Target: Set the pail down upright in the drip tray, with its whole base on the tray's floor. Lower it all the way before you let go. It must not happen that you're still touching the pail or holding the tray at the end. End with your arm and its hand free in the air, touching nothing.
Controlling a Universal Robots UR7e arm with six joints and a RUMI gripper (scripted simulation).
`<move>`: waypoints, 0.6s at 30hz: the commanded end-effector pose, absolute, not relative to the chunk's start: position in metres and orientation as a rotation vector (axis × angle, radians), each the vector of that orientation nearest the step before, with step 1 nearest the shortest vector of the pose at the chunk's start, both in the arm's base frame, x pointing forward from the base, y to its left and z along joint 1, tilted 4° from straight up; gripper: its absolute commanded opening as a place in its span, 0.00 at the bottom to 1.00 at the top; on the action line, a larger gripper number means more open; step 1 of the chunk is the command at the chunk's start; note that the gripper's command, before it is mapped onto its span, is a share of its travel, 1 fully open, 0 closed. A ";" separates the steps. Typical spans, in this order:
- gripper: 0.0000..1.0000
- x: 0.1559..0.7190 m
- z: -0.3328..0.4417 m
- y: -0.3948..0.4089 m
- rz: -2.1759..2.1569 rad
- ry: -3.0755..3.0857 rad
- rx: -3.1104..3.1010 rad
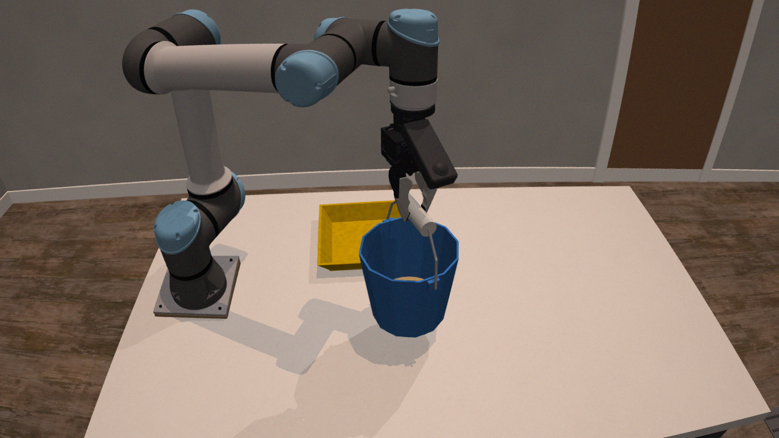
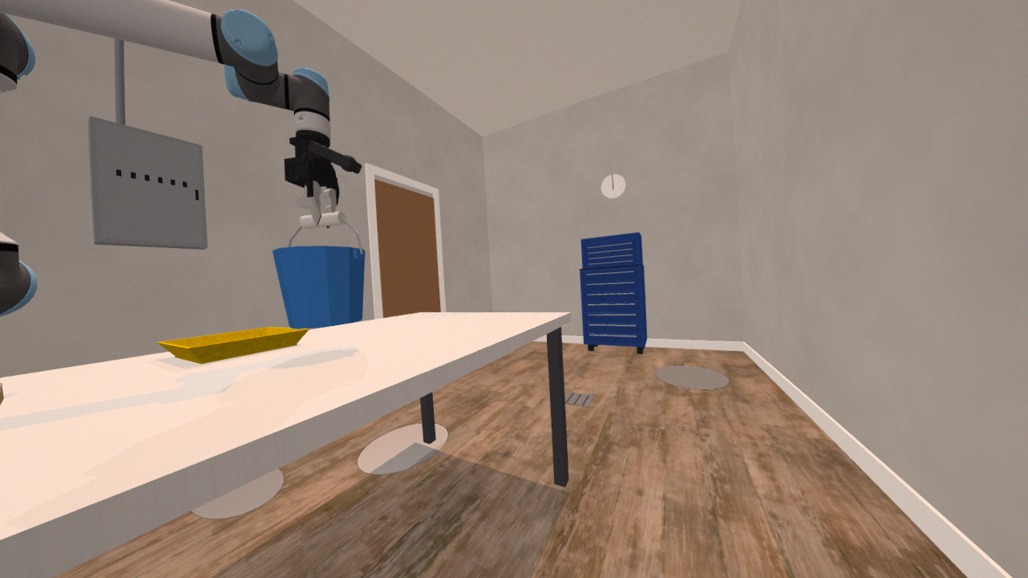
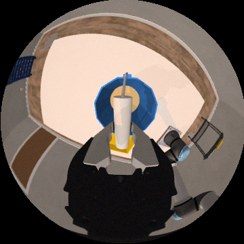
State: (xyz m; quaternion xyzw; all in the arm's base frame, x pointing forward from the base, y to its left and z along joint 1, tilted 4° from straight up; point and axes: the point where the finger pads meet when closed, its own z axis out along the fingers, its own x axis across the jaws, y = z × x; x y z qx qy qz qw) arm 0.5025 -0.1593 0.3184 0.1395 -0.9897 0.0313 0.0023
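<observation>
two jaws of the gripper are clenched on the white cylindrical grip of the pail's wire handle, with only a narrow gap left between them, filled by that grip. in the wrist view the grip is seen running lengthwise between the grey fingers, and the wire is seen rising from its far end. nothing else is touched by the tool.

the blue pail is carried upright in the air, hung from the handle, with its base lifted well off the white table; its shadow is cast on the table top below it. in the exterior view the pail is seen hanging higher than the rim of the yellow drip tray. a tan disc is seen at the pail's bottom from above.

the drip tray is lain flat on the table, between the pail and the arm's base plate. from the top view, part of the tray's right side is hidden behind the pail, so whether the pail is above the tray's floor cannot be told.
</observation>
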 end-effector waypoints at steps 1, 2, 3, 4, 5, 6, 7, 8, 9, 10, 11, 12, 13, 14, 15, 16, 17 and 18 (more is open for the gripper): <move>0.00 0.503 0.323 -0.159 0.100 -3.106 0.438; 0.00 0.503 0.324 -0.159 0.100 -3.106 0.438; 0.00 0.503 0.325 -0.159 0.100 -3.106 0.438; 0.00 0.503 0.326 -0.159 0.100 -3.106 0.438; 0.00 0.503 0.327 -0.159 0.100 -3.106 0.438; 0.00 0.503 0.328 -0.159 0.100 -3.106 0.438; 0.00 0.503 0.329 -0.159 0.100 -3.106 0.438; 0.00 0.503 0.329 -0.159 0.100 -3.106 0.438; 0.00 0.503 0.330 -0.159 0.100 -3.106 0.438; 0.00 0.503 0.331 -0.159 0.100 -3.106 0.438; 0.00 0.503 0.331 -0.159 0.100 -3.106 0.438; 0.00 0.503 0.332 -0.159 0.100 -3.106 0.438; 0.00 0.503 0.332 -0.159 0.100 -3.106 0.438; 0.00 0.503 0.333 -0.159 0.100 -3.106 0.438; 0.00 0.503 0.333 -0.159 0.100 -3.106 0.438; 0.00 0.503 0.334 -0.159 0.100 -3.106 0.438; 0.00 0.503 0.334 -0.159 0.100 -3.106 0.438; 0.00 0.503 0.334 -0.159 0.100 -3.106 0.438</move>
